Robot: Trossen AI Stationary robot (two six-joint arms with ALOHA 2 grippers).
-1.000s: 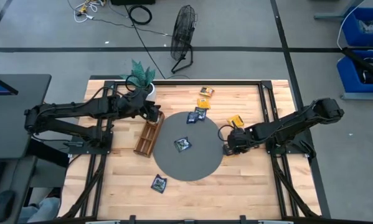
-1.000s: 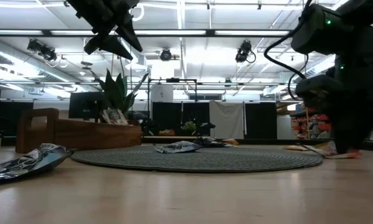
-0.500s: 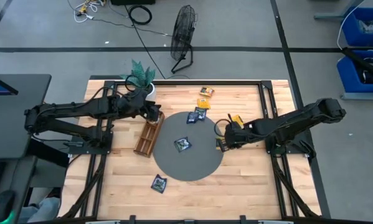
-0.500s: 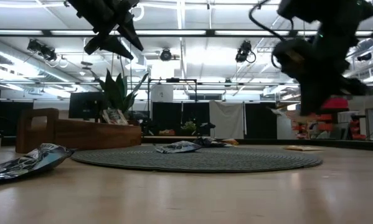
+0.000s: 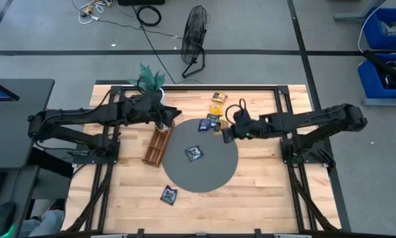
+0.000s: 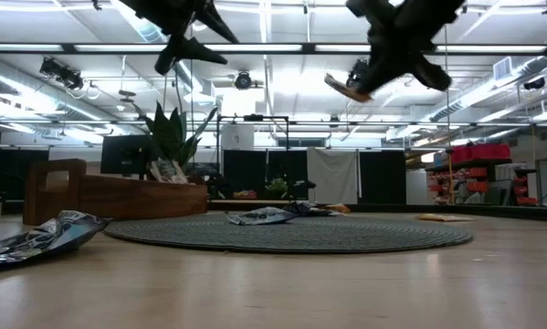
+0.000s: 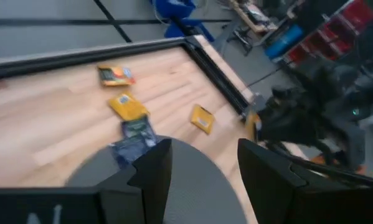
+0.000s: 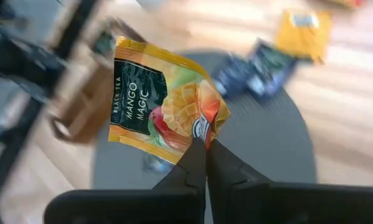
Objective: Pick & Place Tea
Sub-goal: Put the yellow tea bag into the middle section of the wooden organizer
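Presently, a yellow mango tea sachet [image 8: 164,106] is pinched by one corner in the fully closed right claw [image 8: 205,146], carried clear above the round mat [image 5: 201,165], while the left claw [image 7: 198,165] is held part-open, empty, near the wooden tray [image 5: 158,145].

My right pincer [image 8: 205,144] pinches a yellow-orange tea sachet [image 8: 164,102] by its corner. On the sachet's dark panel I read "BLACK TEA" in small letters running up the side and "MANGO MAGIC" in larger letters beside it. I can read nothing else anywhere.
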